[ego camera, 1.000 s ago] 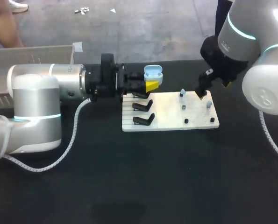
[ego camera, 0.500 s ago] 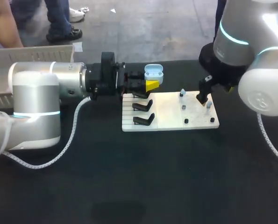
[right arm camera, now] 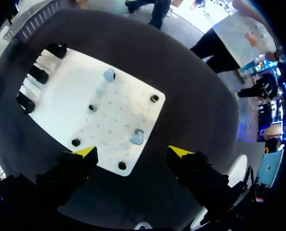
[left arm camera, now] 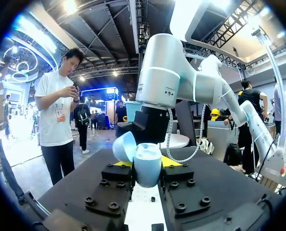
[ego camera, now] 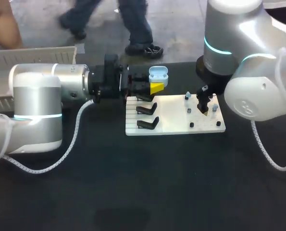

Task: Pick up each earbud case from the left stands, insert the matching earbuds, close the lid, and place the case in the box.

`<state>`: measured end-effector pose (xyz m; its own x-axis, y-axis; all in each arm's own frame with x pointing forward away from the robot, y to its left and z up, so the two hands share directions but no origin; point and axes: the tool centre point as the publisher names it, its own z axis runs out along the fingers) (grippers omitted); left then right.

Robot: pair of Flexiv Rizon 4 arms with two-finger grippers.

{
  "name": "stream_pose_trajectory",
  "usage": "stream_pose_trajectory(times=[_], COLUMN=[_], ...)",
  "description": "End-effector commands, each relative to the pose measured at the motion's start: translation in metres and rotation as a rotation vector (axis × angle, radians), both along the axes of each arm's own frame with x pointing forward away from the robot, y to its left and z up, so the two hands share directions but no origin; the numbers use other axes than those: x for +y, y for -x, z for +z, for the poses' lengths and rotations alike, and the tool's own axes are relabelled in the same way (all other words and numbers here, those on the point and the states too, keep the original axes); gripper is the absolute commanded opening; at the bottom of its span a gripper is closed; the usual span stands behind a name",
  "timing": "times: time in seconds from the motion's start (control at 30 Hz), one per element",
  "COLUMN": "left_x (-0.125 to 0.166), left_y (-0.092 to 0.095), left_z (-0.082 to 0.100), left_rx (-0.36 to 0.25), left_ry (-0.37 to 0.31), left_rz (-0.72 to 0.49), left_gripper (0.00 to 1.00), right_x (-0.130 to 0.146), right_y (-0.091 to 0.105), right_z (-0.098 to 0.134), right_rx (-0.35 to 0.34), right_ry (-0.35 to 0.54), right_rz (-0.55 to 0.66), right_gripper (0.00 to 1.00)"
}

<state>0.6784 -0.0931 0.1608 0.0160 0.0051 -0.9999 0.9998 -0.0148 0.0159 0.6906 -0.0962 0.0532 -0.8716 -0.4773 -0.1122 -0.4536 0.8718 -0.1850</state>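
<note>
On the black tabletop [ego camera: 133, 183] a white board [ego camera: 171, 118] was laid. Three black stands [ego camera: 147, 123] were set in a row along its left side, and small pegs were dotted over its right side. The right claw [ego camera: 204, 107] was held above the board's right part, with its fingers spread wide and nothing gripped. In its wrist view a pale blue earbud [right arm camera: 137, 137] was seen standing on the board just ahead of the gap between the yellow tips and touched by neither. A second earbud [right arm camera: 108, 74] was seen farther along the board. Past the farthest stand, the left claw [ego camera: 153, 87] was closed from both sides on a pale blue earbud case [ego camera: 157, 75]. The case was held raised, clear of the stands, near the board's far edge, with its lid [left arm camera: 124, 147] swung open. Farther back, at the tabletop's left behind the left arm, a grey box [ego camera: 37, 55] was seen.
</note>
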Motion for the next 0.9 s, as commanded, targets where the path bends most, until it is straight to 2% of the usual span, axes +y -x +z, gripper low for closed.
stream_pose_trajectory(times=[0.03, 0.3, 0.4, 0.5, 0.57, 0.9], left_x=[0.000, 0.000, 0.000, 0.000, 0.000, 0.000], left_y=[0.000, 0.000, 0.000, 0.000, 0.000, 0.000], left_z=[-0.001, -0.001, -0.001, -0.001, -0.001, -0.001], left_rx=[-0.003, -0.003, -0.003, -0.003, -0.003, -0.003], left_ry=[0.004, 0.004, 0.004, 0.004, 0.004, 0.004], left_rz=[0.003, 0.003, 0.003, 0.003, 0.003, 0.003], left_gripper=[0.00, 0.00, 0.00, 0.00, 0.00, 0.00], right_x=[0.005, 0.004, 0.002, 0.001, 0.001, -0.002], right_y=[-0.005, -0.006, -0.007, -0.008, -0.008, -0.013], right_z=[-0.005, -0.011, -0.014, -0.017, -0.017, -0.021], right_rx=[0.009, 0.024, 0.028, 0.032, 0.037, 0.038], right_ry=[0.014, 0.015, 0.018, 0.020, 0.020, 0.020], right_rz=[-0.021, -0.042, -0.045, -0.050, -0.053, -0.067], right_gripper=[0.85, 0.75, 0.62, 0.58, 0.47, 0.46])
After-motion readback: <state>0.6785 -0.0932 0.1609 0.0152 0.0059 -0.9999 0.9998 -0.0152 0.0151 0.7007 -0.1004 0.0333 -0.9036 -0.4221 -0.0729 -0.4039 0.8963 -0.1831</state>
